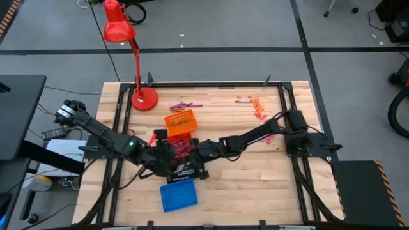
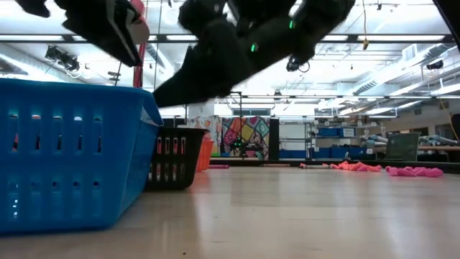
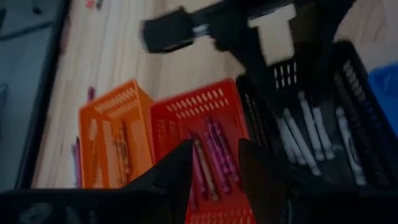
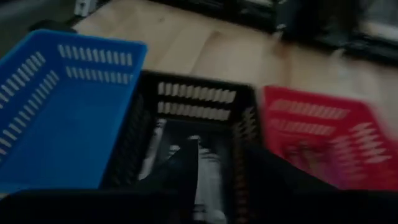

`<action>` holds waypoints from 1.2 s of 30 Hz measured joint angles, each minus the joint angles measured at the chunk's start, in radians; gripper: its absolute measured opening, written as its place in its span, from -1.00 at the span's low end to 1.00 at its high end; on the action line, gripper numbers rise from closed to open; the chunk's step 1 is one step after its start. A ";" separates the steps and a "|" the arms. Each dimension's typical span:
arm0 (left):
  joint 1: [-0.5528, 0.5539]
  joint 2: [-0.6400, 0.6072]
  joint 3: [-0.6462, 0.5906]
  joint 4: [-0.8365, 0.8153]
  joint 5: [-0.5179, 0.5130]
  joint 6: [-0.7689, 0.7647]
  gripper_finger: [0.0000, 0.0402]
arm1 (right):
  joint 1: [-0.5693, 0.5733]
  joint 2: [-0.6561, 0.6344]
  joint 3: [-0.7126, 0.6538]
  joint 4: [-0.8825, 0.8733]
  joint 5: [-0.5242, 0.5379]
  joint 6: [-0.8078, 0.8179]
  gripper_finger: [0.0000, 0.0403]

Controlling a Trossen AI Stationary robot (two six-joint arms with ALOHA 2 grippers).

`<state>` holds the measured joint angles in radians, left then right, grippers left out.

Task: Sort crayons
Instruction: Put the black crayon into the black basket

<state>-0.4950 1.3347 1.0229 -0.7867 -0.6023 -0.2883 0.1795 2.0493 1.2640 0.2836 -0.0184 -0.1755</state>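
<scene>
You look down on a pale wooden table standing on a grey floor crossed by dark tape lines. A red desk lamp sits at its far left corner. Beyond, ceiling strip lights glow above a colourful mural.

Grey-white crayons flat in black tray; maroon crayons in red tray; orange crayons in orange tray.

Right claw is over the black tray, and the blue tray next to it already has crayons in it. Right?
Not quite. The right claw is over the black tray, but the blue tray beside it holds no crayons: the right wrist view shows its floor bare. The grey-white crayons lie in the black tray.
</scene>
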 joint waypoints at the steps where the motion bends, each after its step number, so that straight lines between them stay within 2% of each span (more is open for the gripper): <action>1: 0.000 0.002 0.000 0.017 -0.009 0.017 -0.30 | 0.000 -0.020 0.001 -0.024 0.025 -0.010 -0.36; 10: 0.055 0.004 0.000 0.071 -0.033 0.128 -0.30 | -0.033 -0.172 0.001 -0.318 0.277 -0.087 -0.37; 16: 0.120 0.004 0.000 0.074 -0.033 0.174 -0.30 | -0.120 -0.223 -0.070 -0.379 0.344 -0.072 -0.37; 26: 0.242 0.005 0.000 0.085 -0.033 0.270 -0.30 | -0.302 -0.307 -0.254 -0.281 0.319 -0.062 -0.37; 31: 0.307 0.006 0.000 0.107 -0.033 0.317 -0.30 | -0.412 -0.297 -0.249 -0.275 0.174 -0.068 -0.37; 36: 0.358 0.007 -0.108 0.282 -0.025 0.416 -0.30 | -0.504 -0.230 -0.204 -0.277 0.057 -0.067 -0.37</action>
<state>-0.1366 1.3418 0.9147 -0.5051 -0.6270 0.1275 -0.3244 1.8192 1.0605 0.0063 0.0383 -0.2429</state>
